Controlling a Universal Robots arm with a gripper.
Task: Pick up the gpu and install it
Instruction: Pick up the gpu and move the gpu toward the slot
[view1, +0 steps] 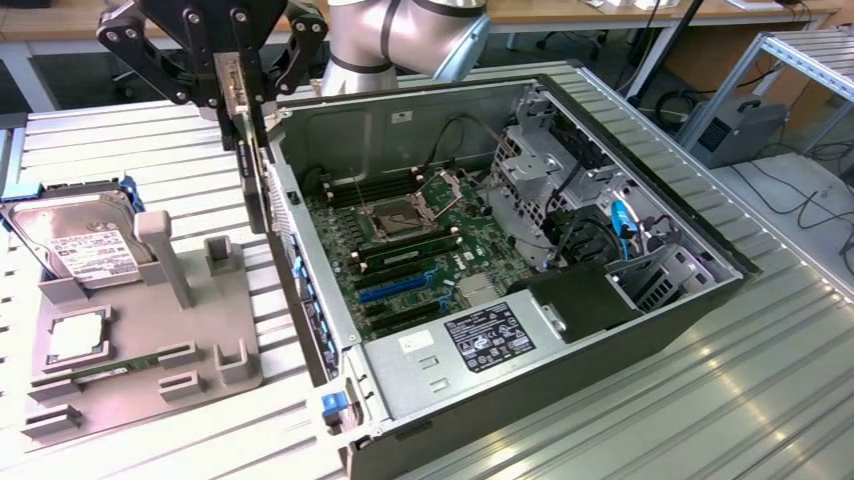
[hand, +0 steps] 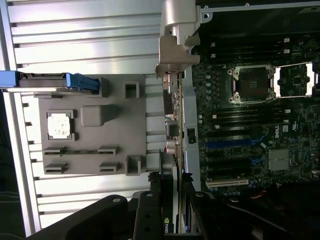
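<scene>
Ribbed metal table (view1: 694, 400) carries an open computer case (view1: 387, 125); a grey parts holder (view1: 174, 320) sits beside it on the exterior view's left. Over the case wall on that side, the gripper (view1: 238, 85) has its fingers clamped on the gpu (view1: 251, 170), which hangs edge-on. It looks light, stiff and fragile, best held by its board edges.

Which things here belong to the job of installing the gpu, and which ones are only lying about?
Belong to the job:
- the gpu, held by the gripper near the case's side wall
- the open computer case
- its motherboard

Only lying about:
- the hard drive
- the square chip
- the memory stick
- the grey holder that carries these three
</scene>
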